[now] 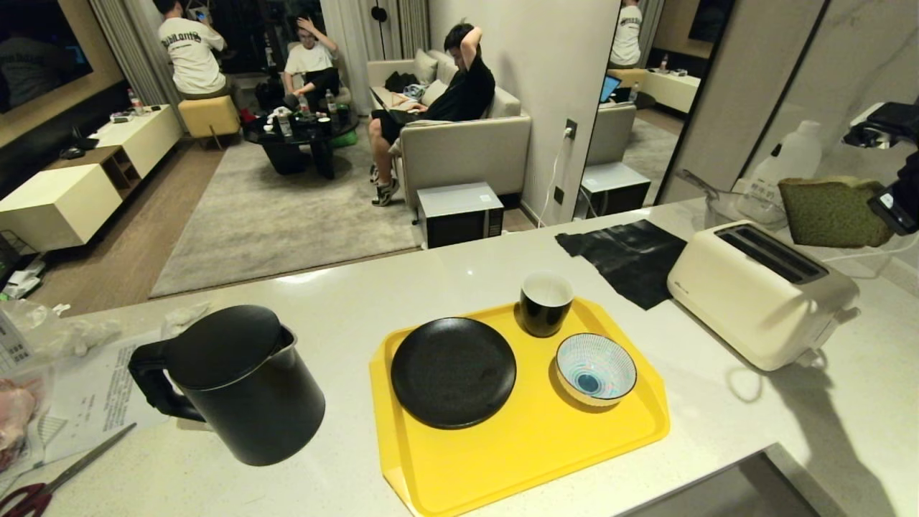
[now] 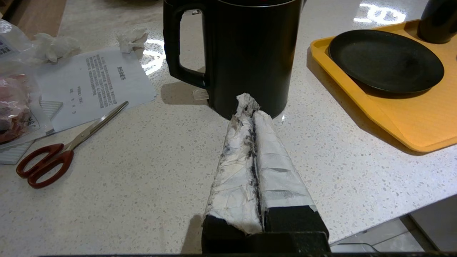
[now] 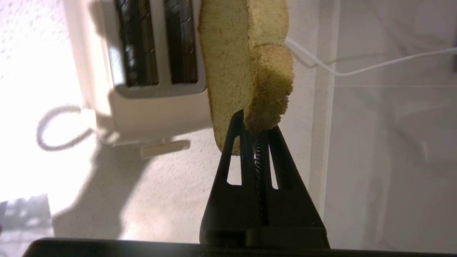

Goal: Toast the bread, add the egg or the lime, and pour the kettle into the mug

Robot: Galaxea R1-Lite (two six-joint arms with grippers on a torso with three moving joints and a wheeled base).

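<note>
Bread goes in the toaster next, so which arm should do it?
The right one. Its claw is shut on the bread, held in the air beside the toaster. The left claw is shut and empty, over by the kettle.

Right gripper (image 1: 892, 208) cut by the head view's edge beside the toaster (image 1: 762, 300); scissors (image 1: 43, 488) partly out of frame; bottle (image 1: 790, 161) behind the toaster partly hidden by the bread (image 1: 833, 212); printed sheet (image 2: 93, 84) text illegible.

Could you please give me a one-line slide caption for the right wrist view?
Right gripper shut on the bread, held in the air beside the toaster slots.
</note>
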